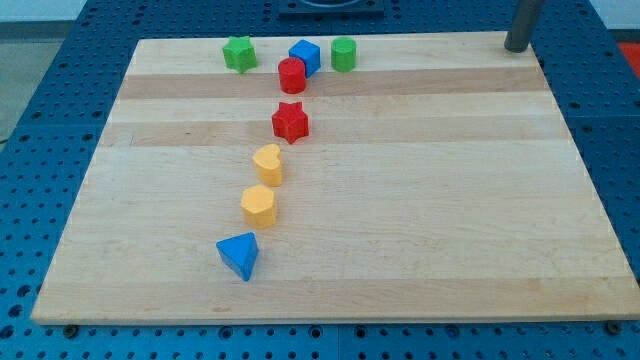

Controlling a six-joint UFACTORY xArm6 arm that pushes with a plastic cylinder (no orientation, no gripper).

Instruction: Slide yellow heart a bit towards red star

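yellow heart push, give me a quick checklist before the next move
1. Yellow heart located, mid-board: ok.
2. Red star located, just above and to the view's right of the heart: ok.
3. Gap between heart and star free of blocks: ok.
4. My tip behind the heart: not ok, it sits at the board's top right corner, far from all blocks.
5. Room to get in below the heart: cannot tell, the yellow hexagon sits close beneath it.

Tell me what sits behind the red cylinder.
A blue cube sits right behind the red cylinder, toward the view's top. The cylinder covers the cube's lower left part; whether they touch cannot be told.
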